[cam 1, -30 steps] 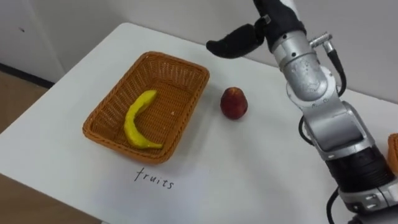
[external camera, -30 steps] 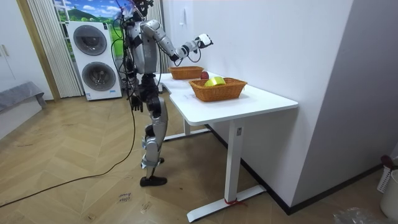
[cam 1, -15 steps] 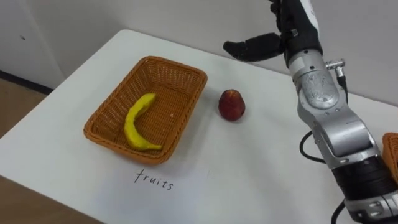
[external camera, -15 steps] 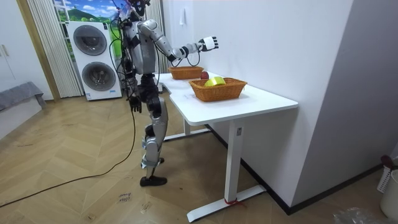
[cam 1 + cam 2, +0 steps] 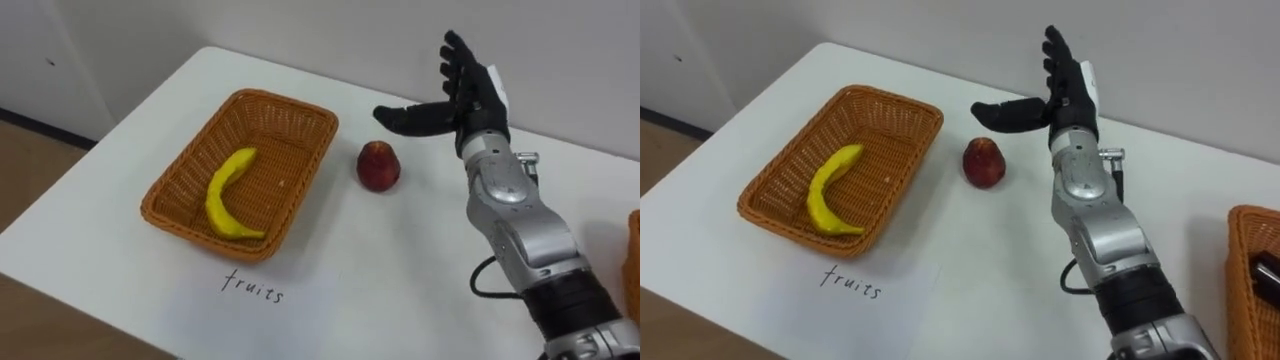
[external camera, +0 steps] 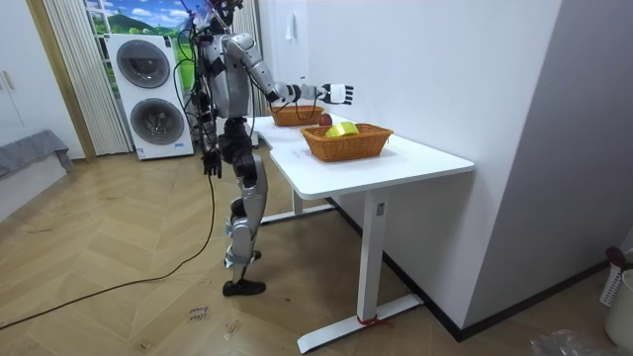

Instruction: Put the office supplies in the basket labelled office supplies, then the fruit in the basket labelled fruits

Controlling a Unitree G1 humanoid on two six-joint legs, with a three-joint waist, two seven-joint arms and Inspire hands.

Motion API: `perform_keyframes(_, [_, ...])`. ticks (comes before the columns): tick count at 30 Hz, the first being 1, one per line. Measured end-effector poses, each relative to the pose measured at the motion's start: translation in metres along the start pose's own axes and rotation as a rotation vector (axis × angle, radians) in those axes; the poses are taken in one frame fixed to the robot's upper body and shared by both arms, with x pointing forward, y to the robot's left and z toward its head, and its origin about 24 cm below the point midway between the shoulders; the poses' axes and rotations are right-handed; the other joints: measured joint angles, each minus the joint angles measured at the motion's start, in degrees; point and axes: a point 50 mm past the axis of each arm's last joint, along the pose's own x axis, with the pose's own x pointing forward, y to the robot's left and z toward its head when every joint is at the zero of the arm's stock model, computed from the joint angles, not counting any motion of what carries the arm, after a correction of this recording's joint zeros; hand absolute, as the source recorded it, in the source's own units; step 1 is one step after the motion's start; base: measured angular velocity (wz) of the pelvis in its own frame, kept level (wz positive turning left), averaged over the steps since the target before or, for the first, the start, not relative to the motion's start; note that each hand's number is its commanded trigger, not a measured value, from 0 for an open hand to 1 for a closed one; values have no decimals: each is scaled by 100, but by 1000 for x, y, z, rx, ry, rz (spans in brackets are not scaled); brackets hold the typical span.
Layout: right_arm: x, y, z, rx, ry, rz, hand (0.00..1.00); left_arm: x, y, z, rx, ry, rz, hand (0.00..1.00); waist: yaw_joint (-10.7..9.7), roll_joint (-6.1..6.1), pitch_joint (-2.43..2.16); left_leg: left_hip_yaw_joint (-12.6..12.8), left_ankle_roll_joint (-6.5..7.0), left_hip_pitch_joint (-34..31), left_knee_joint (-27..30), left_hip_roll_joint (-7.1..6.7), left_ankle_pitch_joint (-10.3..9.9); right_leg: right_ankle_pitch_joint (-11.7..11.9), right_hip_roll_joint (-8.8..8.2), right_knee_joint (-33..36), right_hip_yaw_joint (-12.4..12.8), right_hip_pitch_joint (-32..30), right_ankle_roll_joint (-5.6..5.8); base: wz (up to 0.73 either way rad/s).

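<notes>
the right hand (image 5: 468,100) hovers empty, fingers (image 5: 455,62) spread. the red fruit (image 5: 379,166) sits on the table (image 5: 400,270) just left of and below it, beside the basket (image 5: 322,120) with the banana (image 5: 228,192). the left hand (image 6: 210,164) hangs at the robot's side, so the right is nearer.

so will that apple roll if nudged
Probably: the apple is round and sits free on the smooth table, so a nudge may roll it. It looks firm, so the open right hand could likely grip it.
</notes>
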Motion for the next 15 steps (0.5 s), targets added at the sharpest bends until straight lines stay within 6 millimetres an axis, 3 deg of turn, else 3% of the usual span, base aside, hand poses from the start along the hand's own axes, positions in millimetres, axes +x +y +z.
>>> perform_keyframes(10, [-8, 0, -40, -38, 142, 50, 0, -2, -2, 5, -13, -23, -11, 0, -19, -61, 11, -2, 0, -54, 22, -1, 2, -1, -7, 0, 11, -16, 1, 0])
perform_keyframes(15, [-8, -1, -44, -46, 161, 65, 0, -1, -2, 6, -18, -25, -14, 0, -25, -84, 19, 16, -4, -71, 17, 3, 6, -1, -6, 2, 8, -40, 2, 0])
